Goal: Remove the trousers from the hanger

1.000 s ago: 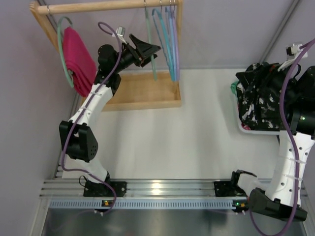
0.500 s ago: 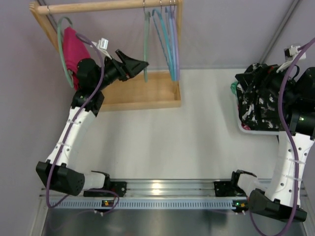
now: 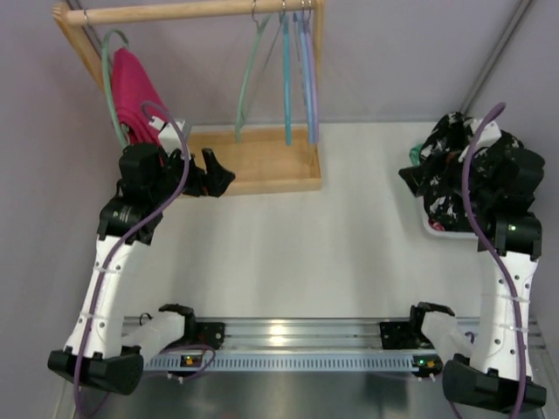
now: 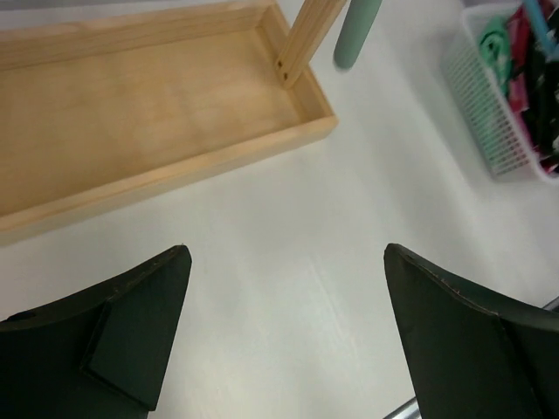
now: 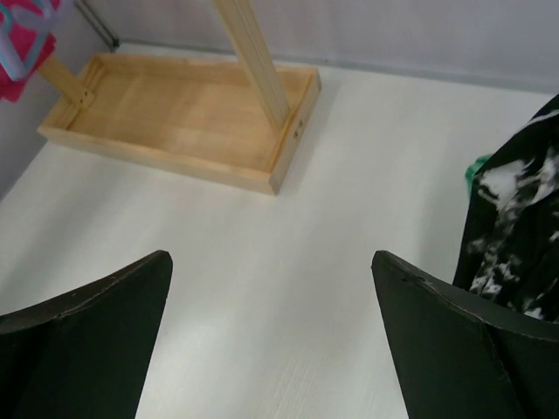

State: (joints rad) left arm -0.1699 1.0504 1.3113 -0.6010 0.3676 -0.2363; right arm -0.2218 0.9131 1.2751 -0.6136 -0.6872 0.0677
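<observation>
While both arms hang over the desk (image 3: 349,227), I see the left pincer (image 4: 286,249) and right pincer (image 5: 269,255) spread apart, empty; the trousers (image 3: 445,196) lie heaped in the white basket (image 3: 432,230) at right.

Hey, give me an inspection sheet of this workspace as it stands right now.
Surface: white table, bare in the middle.
Job's things: trousers heaped in the white basket, right; green bit at their edge, probably another cloth.
Clutter: wooden rack with pink garment and bare hangers.
Tools: left tool open, empty; right tool open, empty.
Cables: purple cable looping along each arm.
Surroundings: plain wall; metal rail at near edge.
</observation>
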